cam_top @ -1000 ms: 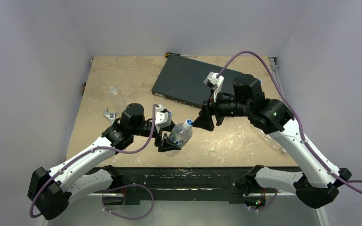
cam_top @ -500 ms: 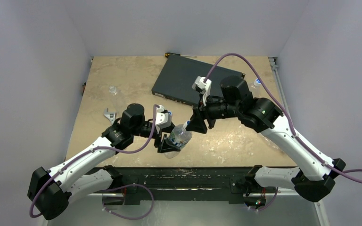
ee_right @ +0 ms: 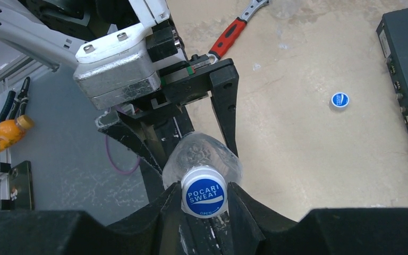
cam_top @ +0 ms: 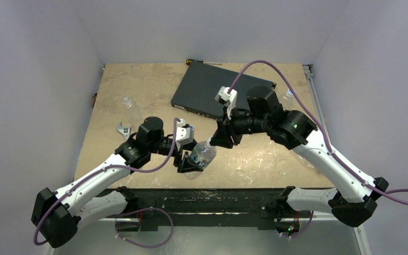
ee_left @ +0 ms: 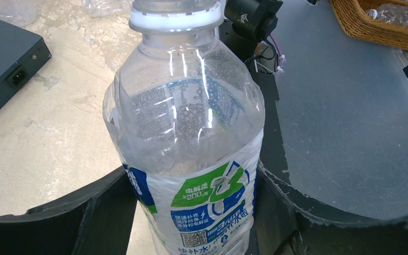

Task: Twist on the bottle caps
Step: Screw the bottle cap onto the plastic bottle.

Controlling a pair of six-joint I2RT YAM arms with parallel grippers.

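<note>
A clear bottle [cam_top: 202, 154] with a blue, green and white label [ee_left: 212, 202] is held tilted above the table's near edge, with my left gripper [cam_top: 188, 159] shut on its body. Both left fingers [ee_left: 101, 212] press the bottle's sides in the left wrist view. A blue and white bottle cap [ee_right: 204, 197] sits on the neck. My right gripper [ee_right: 204, 201] is part open around that cap, one jaw at each side. In the top view the right gripper [cam_top: 216, 140] covers the bottle's top. A second bottle cap [ee_right: 339, 100] lies loose on the table.
A flat black box [cam_top: 212, 93] lies at the back centre, with a screwdriver [cam_top: 194, 62] behind it. A red-handled wrench [ee_right: 232, 33] lies left of the left arm, also visible as the wrench [cam_top: 122, 129] from above. A small clear bottle [cam_top: 128, 101] stands at the far left.
My right gripper moved left and down onto the bottle's top and partly closed its jaws around the cap. The left arm and the bottle stayed still.
</note>
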